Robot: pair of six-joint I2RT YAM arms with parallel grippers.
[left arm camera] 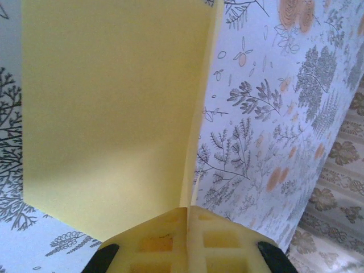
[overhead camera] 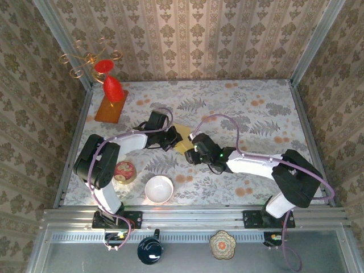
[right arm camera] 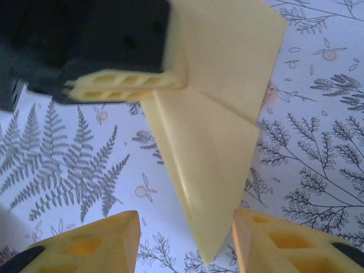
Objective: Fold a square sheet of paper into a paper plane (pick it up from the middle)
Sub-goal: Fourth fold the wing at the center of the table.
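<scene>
- Near the middle of the table (overhead camera: 256, 114), your paper plane (right arm camera: 210, 170) sits between both grippers.
- Left gripper (left arm camera: 186, 219) is clenched on its wide end.
- Right gripper (right arm camera: 186, 222) is parted, and the plane's long axis points straight between its fingers.

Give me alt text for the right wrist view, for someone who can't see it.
A folded yellow paper, its pointed tip toward the bottom of the frame, is clamped near its top by the left gripper. The right gripper, open, straddles the tip over a fern-print tablecloth.
</scene>
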